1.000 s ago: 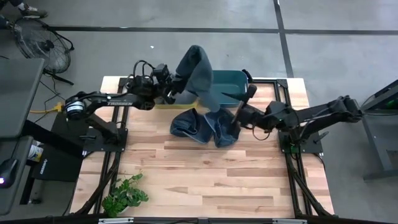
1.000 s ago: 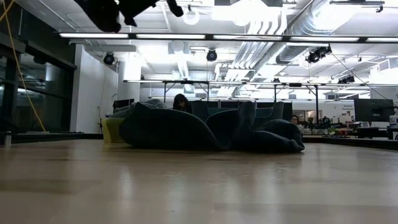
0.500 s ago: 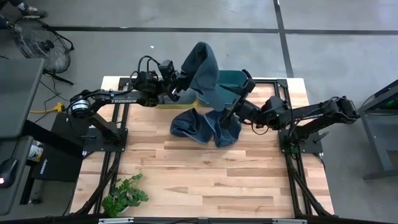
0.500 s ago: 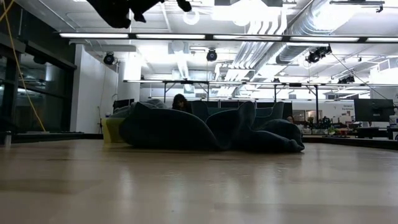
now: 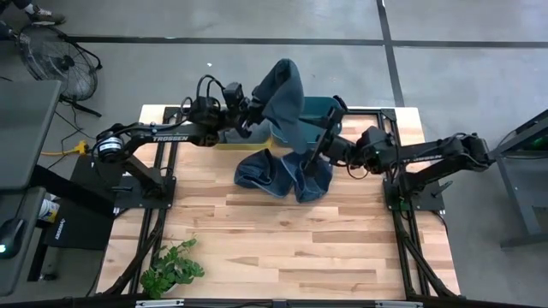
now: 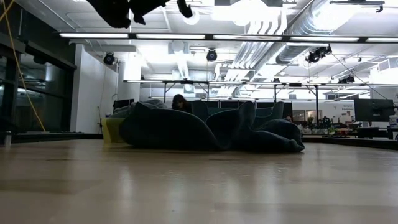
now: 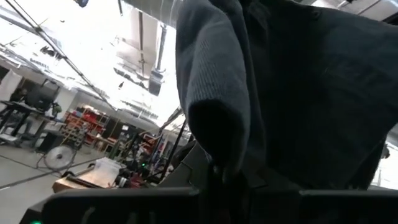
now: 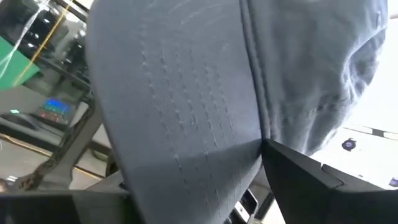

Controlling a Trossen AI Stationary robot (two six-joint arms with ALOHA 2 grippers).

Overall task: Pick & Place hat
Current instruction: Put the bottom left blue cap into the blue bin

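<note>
A dark blue-grey cap [image 5: 281,92] hangs in the air over the table's far side, in front of a green bin [image 5: 318,108]. My left gripper [image 5: 255,109] is shut on its left side. My right gripper [image 5: 318,144] reaches in from the right and is part open around the cap's lower end. Several more dark caps lie in a pile [image 5: 281,175] on the table; the same pile [image 6: 211,127] shows in the low view. In the left wrist view the cap [image 7: 280,93] fills about the right half of the picture. My left gripper holds the cap by the folded cloth of its crown [image 7: 214,134], coming level from the table's left. The cap is lifted clear and stands up above the fingers; the fingertips are hidden behind the cloth. My right gripper has the cap's stitched brim [image 8: 186,124] between its two fingers, one dark finger [image 8: 298,177] showing beside it. It comes slanting from the table's right. The brim end is clear of the table.
The green bin sits at the table's far edge, behind the raised cap. A small plant [image 5: 171,269] stands at the near left corner. The wooden tabletop [image 5: 300,248] stretches bare toward the near edge. People sit in the room beyond the table.
My left gripper has carried the cap to the right. My right gripper has risen from beside the pile and moved left to the cap's lower end, where the brim now lies between its fingers.
</note>
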